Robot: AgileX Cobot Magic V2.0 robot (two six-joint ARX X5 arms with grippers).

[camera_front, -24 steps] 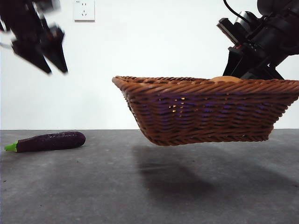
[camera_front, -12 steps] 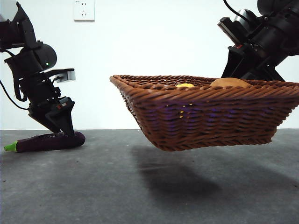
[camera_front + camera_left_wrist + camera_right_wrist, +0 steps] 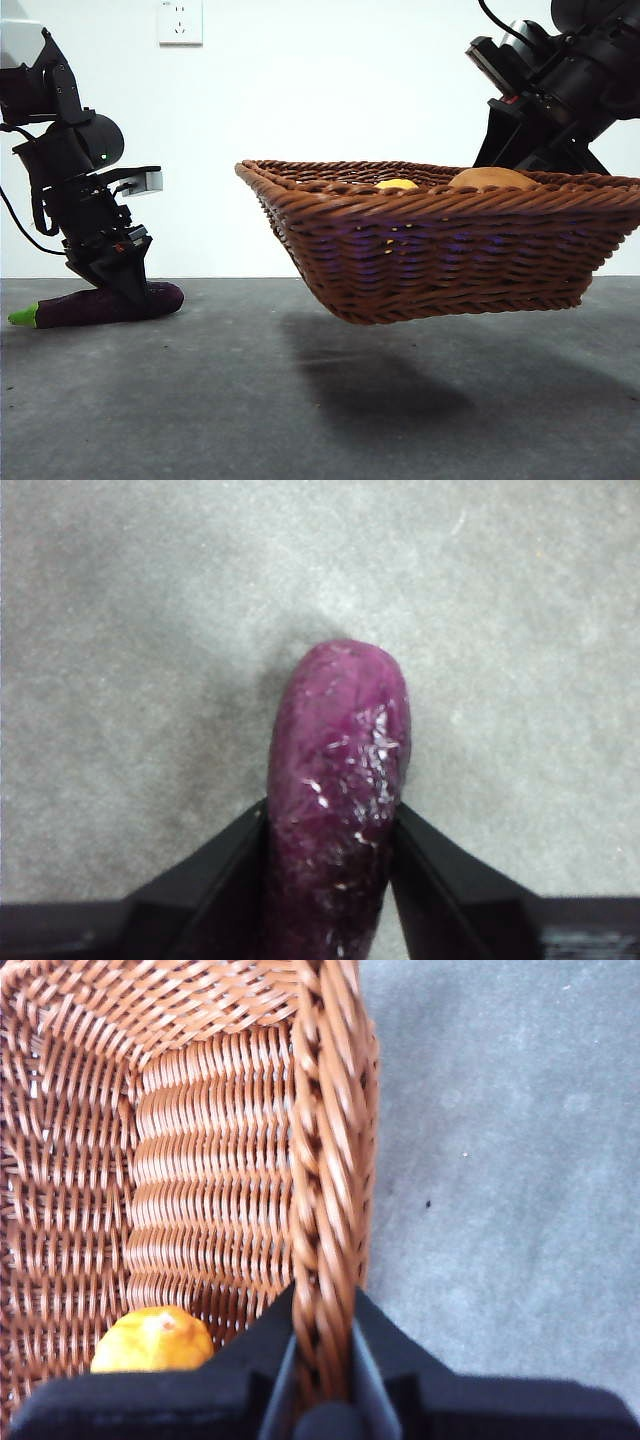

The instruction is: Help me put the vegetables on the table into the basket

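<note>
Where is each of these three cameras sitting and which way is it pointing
Front view: low, at table height, looking level across the table; shows both arms, the eggplant and the raised basket.
Left wrist view: on the left arm, looking down at the left gripper, its jaws closing on the eggplant.
Right wrist view: on the right arm, looking down at the right gripper clamping the basket rim, a yellow fruit inside.
Shared: front and left wrist views show the eggplant; front and right wrist views show the basket.
</note>
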